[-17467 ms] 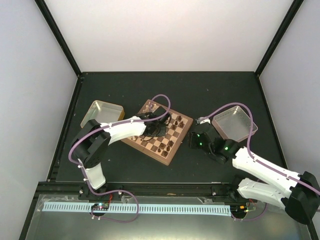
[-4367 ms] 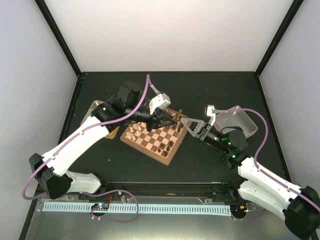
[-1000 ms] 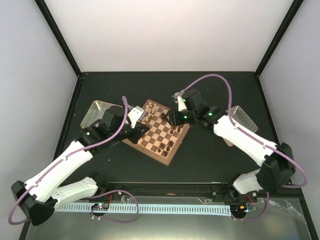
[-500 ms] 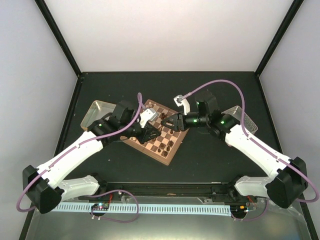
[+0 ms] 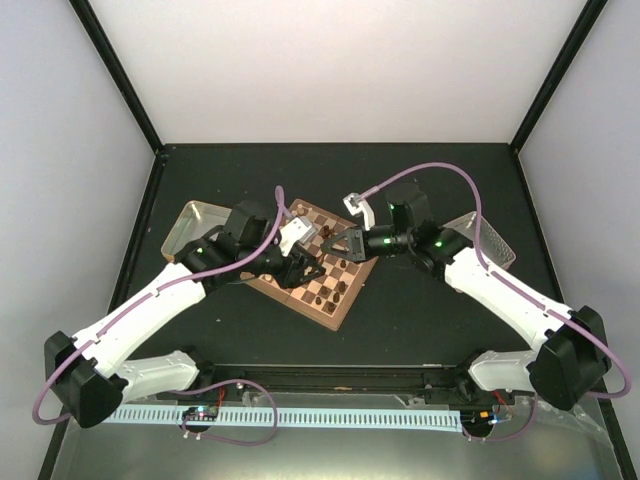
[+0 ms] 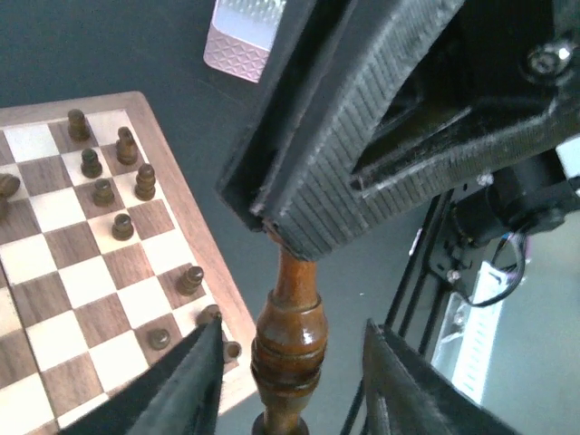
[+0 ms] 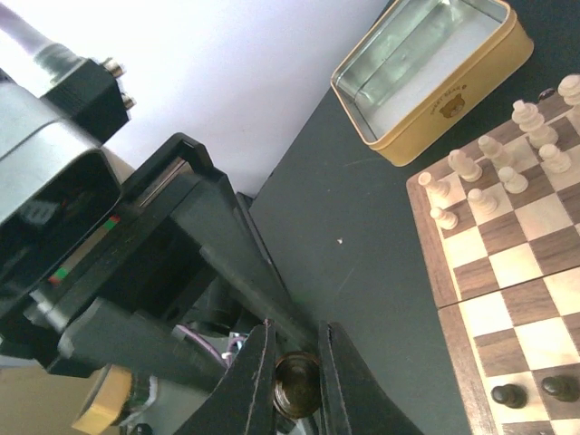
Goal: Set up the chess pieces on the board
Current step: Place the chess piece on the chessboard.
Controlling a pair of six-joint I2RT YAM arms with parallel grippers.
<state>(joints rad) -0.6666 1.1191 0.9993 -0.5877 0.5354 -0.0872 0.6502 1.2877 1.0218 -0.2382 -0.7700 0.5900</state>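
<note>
Over the board my two grippers meet tip to tip. A dark brown turned chess piece stands between my left gripper's fingers, with a gap on each side, so that gripper is open. Its upper end runs into the black fingers of my right gripper. In the right wrist view my right gripper is shut on the piece's round dark end. Dark chess pieces stand along one side of the board, and cream ones along the other.
A yellow tin with a shiny inside lies left of the board, also in the top view. A metal tray lies to the right, behind my right arm. Black table all round; the frame rail runs along the near edge.
Both arms came together over the board. My right gripper has shut on the dark piece, and my left gripper has opened around it.
</note>
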